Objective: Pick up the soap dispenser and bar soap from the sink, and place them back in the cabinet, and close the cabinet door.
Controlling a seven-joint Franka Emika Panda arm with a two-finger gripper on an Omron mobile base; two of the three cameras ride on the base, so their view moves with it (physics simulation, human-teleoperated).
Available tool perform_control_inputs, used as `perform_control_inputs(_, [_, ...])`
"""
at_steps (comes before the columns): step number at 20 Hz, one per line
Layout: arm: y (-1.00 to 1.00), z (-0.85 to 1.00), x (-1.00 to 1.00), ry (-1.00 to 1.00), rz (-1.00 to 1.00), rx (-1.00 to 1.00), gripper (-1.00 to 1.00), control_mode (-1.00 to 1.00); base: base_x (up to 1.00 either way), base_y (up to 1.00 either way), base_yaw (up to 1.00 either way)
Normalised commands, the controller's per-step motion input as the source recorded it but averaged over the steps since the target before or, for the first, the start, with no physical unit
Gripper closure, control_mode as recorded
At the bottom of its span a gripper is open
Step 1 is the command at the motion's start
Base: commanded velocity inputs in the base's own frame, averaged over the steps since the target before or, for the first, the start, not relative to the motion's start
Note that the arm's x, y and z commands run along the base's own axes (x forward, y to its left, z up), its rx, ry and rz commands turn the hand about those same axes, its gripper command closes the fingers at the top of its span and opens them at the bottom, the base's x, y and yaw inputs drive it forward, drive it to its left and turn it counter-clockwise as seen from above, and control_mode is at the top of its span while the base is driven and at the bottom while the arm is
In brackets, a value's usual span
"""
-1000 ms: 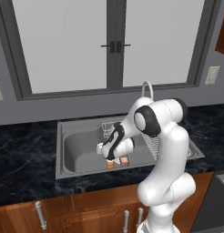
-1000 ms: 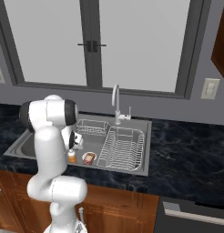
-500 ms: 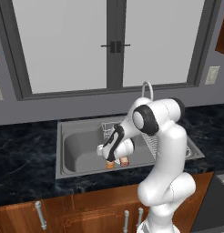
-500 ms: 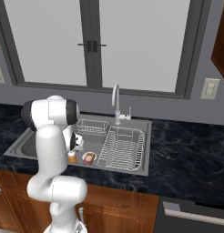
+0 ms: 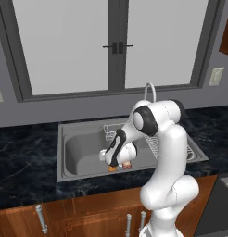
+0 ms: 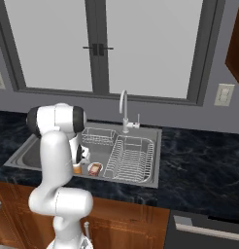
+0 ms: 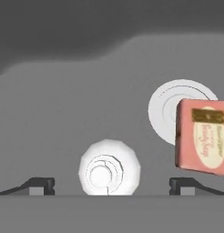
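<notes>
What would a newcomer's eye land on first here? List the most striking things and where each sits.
First, the white arm bent down into the sink, under the big window. In the hand view, the open tool straddles the soap dispenser, seen from above as a round white pump top. To its right in that view, the bar soap overlaps a white drain on the basin floor.

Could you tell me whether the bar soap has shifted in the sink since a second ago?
No. The bar soap lies at the same spot beside the dish rack.
</notes>
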Motion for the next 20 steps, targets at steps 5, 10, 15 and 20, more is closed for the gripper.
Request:
perform_control_inputs(5, [0.0, -0.09, 0.04, 0.0, 0.0, 0.0, -1.0, -1.0, 0.0, 0.0, 0.0])
perform_control_inputs(10, [0.0, -0.06, 0.09, 0.0, 0.0, 0.0, -1.0, -1.0, 0.0, 0.0, 0.0])
perform_control_inputs(15, [0.05, -0.08, 0.08, 0.0, 0.0, -0.01, -1.0, -1.0, 0.0, 0.0, 0.0])
perform_control_inputs(20, [0.13, -0.15, 0.12, 0.0, 0.0, -0.02, -1.0, -1.0, 0.0, 0.0, 0.0])
